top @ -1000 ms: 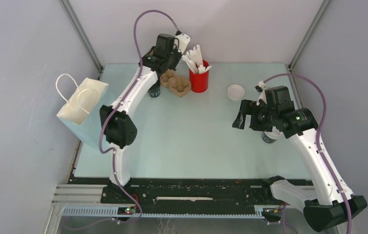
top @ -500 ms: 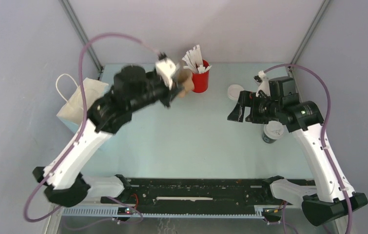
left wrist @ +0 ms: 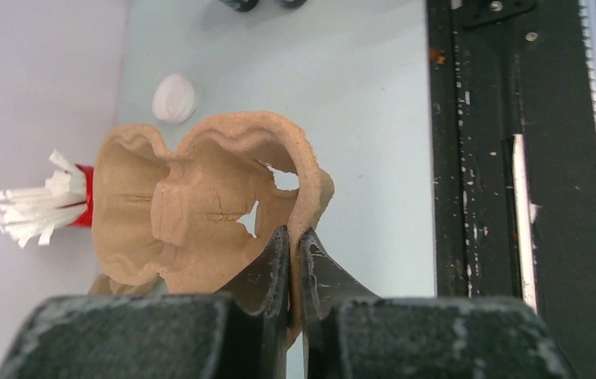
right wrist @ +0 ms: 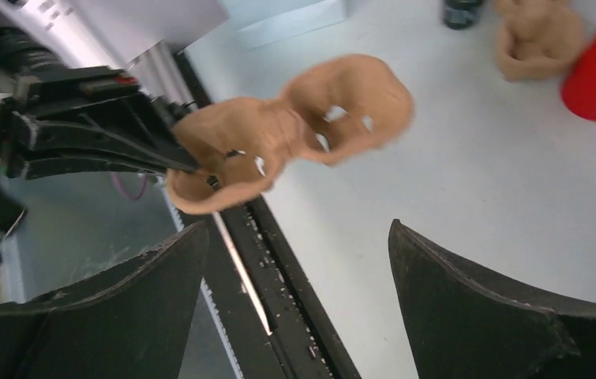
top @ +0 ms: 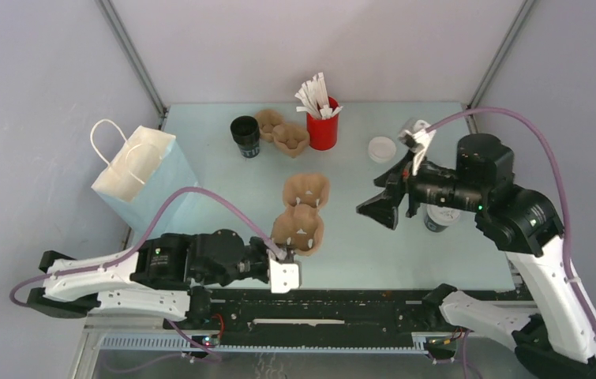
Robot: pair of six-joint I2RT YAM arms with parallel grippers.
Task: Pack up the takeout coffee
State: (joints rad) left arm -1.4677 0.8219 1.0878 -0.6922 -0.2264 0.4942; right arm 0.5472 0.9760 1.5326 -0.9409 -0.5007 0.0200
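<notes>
Well, the left gripper hangs well above the table near the front rail, its jaws clamped on the rim of a brown moulded-pulp two-cup carrier, which it holds out over the pale blue-green table (the left wrist view shows the thin pulp wall pinched between both fingertips). The right gripper hangs over the table's right half, jaws wide apart with nothing between them, pointing toward the carrier. The takeout coffee, a small dark paper cup with a round white plastic lid, stands on the table at the right, partly hidden under the right arm. A loose white lid disc lies further back. Along the back edge stand a red cylindrical holder of white stirrers, a second brown pulp carrier and a lidless black cup. A light blue paper bag with white handles stands upright at the left edge.
</notes>
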